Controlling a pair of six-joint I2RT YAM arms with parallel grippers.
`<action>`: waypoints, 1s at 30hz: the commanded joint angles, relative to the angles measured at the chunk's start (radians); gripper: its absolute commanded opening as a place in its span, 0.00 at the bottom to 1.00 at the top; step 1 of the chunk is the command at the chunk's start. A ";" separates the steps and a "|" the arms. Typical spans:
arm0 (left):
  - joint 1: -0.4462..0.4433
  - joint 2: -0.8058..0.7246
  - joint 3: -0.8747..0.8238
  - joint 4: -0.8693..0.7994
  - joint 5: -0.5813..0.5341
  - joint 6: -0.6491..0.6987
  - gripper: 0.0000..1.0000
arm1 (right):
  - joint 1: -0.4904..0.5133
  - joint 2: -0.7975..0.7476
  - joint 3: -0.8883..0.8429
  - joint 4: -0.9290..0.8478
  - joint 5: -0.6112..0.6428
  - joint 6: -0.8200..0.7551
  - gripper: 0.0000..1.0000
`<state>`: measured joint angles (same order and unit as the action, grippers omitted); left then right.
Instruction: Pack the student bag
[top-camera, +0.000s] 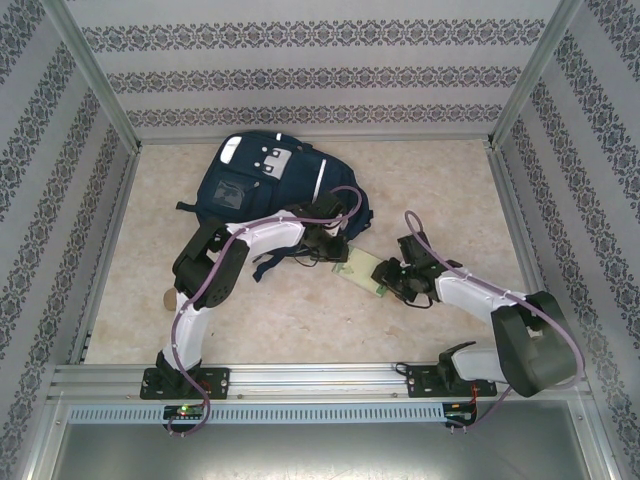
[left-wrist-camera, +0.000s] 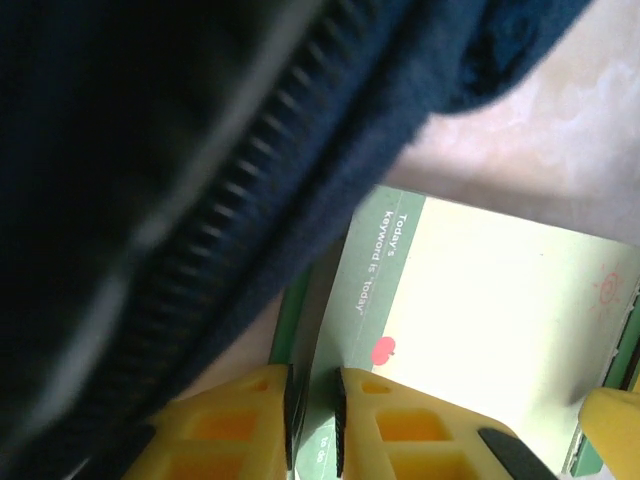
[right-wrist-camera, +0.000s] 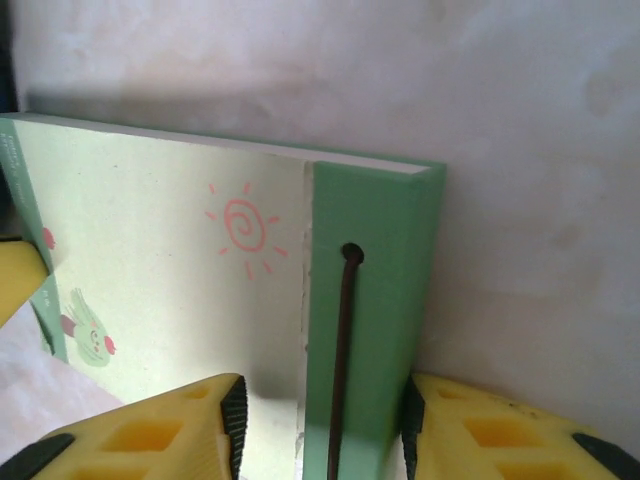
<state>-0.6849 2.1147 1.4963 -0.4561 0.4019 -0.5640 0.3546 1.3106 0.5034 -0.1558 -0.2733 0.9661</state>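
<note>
Navy student bag (top-camera: 255, 185) lies rear-left on the tabletop (top-camera: 450, 190); expect soft, floppy handling: grasp the zip edge (left-wrist-camera: 240, 170). There the left hand (left-wrist-camera: 314, 385) is pressed nearly together; the right hand (right-wrist-camera: 322, 400) straddles the notebook (right-wrist-camera: 180, 250) spine, clamping unclear.

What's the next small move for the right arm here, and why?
Probably ease the right tool toward the navy blue fabric backpack, sliding in the pale green paper notebook it is closing on: the bag's zipper edge hangs over the notebook's far end.

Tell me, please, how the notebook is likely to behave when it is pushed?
The notebook looks thin and flat, so probably light. Its bound green spine likely makes it stiff in the right end effector, though the pages may flex.
</note>
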 joint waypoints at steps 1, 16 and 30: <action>-0.032 0.045 -0.013 -0.035 0.043 -0.014 0.19 | 0.000 -0.062 -0.014 0.388 -0.179 0.066 0.46; -0.031 0.063 0.023 -0.057 0.053 0.004 0.19 | -0.090 -0.111 -0.080 0.448 -0.282 0.087 0.42; -0.027 0.041 0.053 -0.096 0.023 0.020 0.22 | -0.167 -0.150 -0.015 0.056 -0.189 -0.091 0.09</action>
<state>-0.7010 2.1361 1.5295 -0.4770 0.4408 -0.5617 0.2047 1.1778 0.4633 -0.0143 -0.4694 0.9382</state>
